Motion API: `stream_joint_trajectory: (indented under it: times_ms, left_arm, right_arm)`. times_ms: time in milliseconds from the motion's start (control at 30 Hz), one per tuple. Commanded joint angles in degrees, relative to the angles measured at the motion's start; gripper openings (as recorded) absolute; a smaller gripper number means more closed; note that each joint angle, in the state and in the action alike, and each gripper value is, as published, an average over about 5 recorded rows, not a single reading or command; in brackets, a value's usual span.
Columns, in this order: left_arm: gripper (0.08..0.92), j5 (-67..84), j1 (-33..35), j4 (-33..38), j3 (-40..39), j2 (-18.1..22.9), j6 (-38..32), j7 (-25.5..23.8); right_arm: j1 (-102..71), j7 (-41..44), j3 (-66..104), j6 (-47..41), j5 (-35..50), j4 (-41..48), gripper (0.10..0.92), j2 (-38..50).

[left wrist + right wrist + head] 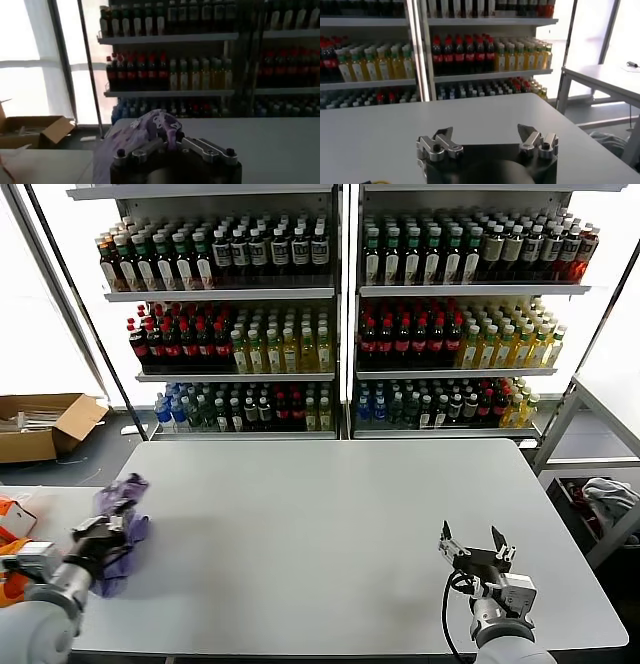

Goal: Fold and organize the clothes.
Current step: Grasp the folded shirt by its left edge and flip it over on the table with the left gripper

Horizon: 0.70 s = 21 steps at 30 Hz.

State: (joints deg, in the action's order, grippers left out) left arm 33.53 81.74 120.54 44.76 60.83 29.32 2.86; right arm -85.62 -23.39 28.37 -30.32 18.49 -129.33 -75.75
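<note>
A crumpled lavender T-shirt [122, 524] with a dark purple print hangs bunched at the table's left edge. My left gripper [103, 536] is shut on a fold of it. In the left wrist view the same shirt [150, 131] bulges up from between the closed fingers of the left gripper [171, 142], and its lower part is hidden behind the gripper body. My right gripper [470, 542] hovers low over the table's near right part, open and holding nothing; the right wrist view shows the right gripper [485, 136] with both fingers spread wide over bare tabletop.
The grey table [330, 514] stretches ahead. Behind it stand drink shelves [340, 314] packed with bottles. Bright orange fabric [12, 569] lies on a side surface at the far left, with a cardboard box [45, 424] on the floor beyond. A second table [610, 414] stands at right.
</note>
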Motion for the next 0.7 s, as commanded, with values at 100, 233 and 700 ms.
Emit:
stream_joint_trajectory:
  times_ms: [100, 233, 700]
  left_arm:
    - [0.119, -21.4, -4.4, -4.6, -35.5, 14.2, -3.0, -0.1]
    - [0.119, -26.5, -8.8, -15.1, -39.2, 16.7, -6.0, -1.8]
    - [0.223, -16.3, -13.6, -15.3, -38.9, 17.6, -10.5, -2.6]
  right_arm:
    - [-3.8, 0.3, 1.0, 0.2, -2.1, -0.3, 0.823, -1.4]
    - [-4.0, 0.3, -0.2, 0.2, -3.5, -0.1, 0.823, -2.1]
    - [-3.7, 0.8, -2.4, -0.1, -5.1, 0.3, 0.823, -2.6]
